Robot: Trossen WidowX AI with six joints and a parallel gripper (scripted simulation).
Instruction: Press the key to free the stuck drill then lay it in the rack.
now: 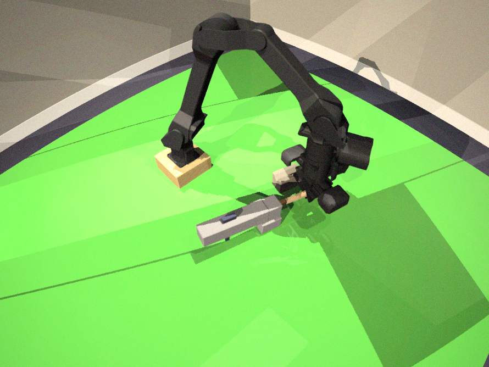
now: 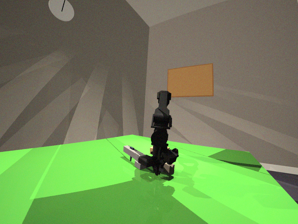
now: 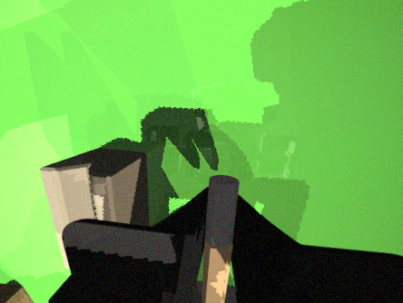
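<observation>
The light grey housing (image 1: 237,226) (image 2: 130,150) has a small blue key (image 1: 228,217) (image 2: 131,148) on top; I cannot tell how far down the key is. The drill (image 1: 294,198) (image 3: 222,218), a thin tan rod with a dark grey tip, reaches from the housing's end into my gripper (image 1: 310,196) (image 2: 157,173) (image 3: 219,194). The gripper is shut on the drill, low above the green surface. Whether the drill's far end is still inside the housing is hidden. The beige grooved rack (image 1: 282,178) (image 2: 170,168) (image 3: 68,190) stands beside the gripper, partly hidden by it, with no drill seen in its groove.
The arm's wooden base block (image 1: 181,176) (image 2: 151,150) stands behind the housing in the top view. The rack is close to one gripper finger. A dark support shows under the housing's outer end. An orange panel (image 2: 190,80) hangs on the back wall.
</observation>
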